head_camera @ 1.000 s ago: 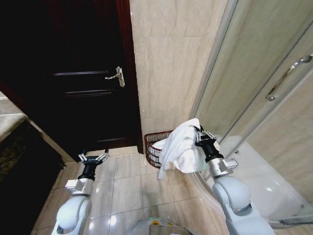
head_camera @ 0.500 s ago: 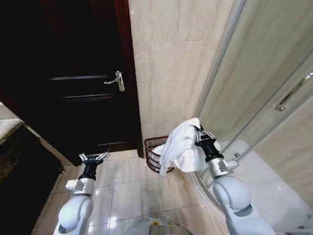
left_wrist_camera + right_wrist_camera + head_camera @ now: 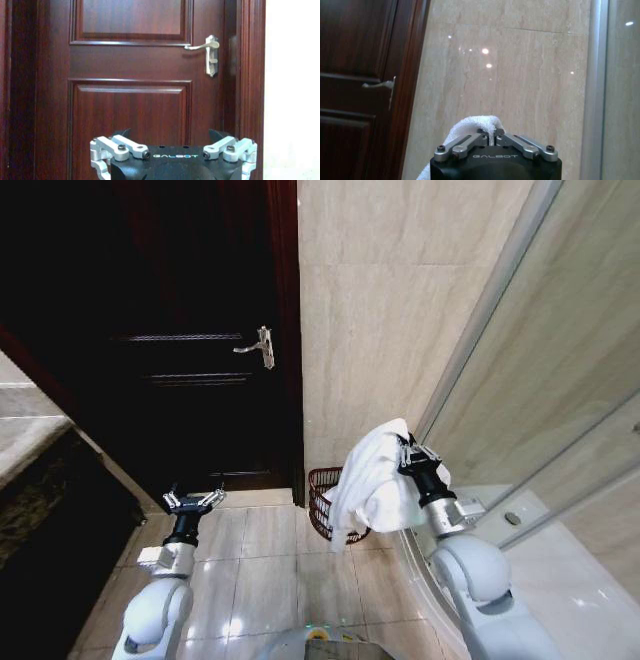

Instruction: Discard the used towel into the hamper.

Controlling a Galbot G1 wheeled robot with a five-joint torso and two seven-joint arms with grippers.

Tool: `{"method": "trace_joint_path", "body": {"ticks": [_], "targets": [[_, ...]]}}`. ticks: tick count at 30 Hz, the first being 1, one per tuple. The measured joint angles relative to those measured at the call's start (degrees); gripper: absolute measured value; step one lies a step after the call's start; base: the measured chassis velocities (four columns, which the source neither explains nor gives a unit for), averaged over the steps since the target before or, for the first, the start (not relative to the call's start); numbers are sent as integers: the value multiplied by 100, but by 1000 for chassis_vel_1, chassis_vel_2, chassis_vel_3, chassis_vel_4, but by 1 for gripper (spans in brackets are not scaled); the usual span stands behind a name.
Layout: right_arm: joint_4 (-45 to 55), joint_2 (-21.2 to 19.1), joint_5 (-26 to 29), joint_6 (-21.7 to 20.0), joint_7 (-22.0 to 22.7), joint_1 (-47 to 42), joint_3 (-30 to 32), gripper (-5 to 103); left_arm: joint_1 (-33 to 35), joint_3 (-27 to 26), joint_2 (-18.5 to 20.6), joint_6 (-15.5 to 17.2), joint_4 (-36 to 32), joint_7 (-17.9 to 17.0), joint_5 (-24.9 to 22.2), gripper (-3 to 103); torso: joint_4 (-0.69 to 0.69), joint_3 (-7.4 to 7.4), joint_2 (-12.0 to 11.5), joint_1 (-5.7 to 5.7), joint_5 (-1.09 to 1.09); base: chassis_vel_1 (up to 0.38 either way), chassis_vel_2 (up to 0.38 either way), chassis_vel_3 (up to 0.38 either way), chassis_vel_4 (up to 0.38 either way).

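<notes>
White towel point(image 3: 372, 480): clamped in right pincer point(image 3: 406, 448), held above and beside wire hamper point(image 3: 322, 502). Left pincer point(image 3: 192, 502): spread wide, empty, well apart from hamper.

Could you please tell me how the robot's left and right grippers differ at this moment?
The left gripper is open and empty, high above the floor tiles facing the dark wooden door; the right gripper is shut on the white terry towel, raised above the reddish-brown wire hamper. Both point forward.

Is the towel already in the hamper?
No, the right gripper holds the towel up above the hamper.
</notes>
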Motion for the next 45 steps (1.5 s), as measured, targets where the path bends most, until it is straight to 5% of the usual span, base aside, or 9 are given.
{"method": "trace_joint_path", "body": {"ticks": [21, 35, 45], "targets": [[-753, 28, 247, 20, -85, 967, -120, 4, -72, 115, -182, -273, 199, 121, 191, 100, 1, -10, -18, -9, 1, -6, 9, 7, -7], [-1299, -424, 1013, -450, 87, 2748, -228, 4, -5, 146, -410, -311, 127, 178, 484, 100, 2, -14, -24, -11, 1, 0, 0, 0, 0], [-1386, -500, 1246, -573, 103, 3010, -314, 4, 51, 113, -425, -346, 100, 190, 485, 100, 2, -15, -25, -12, 1, 0, 0, 0, 0]]}}
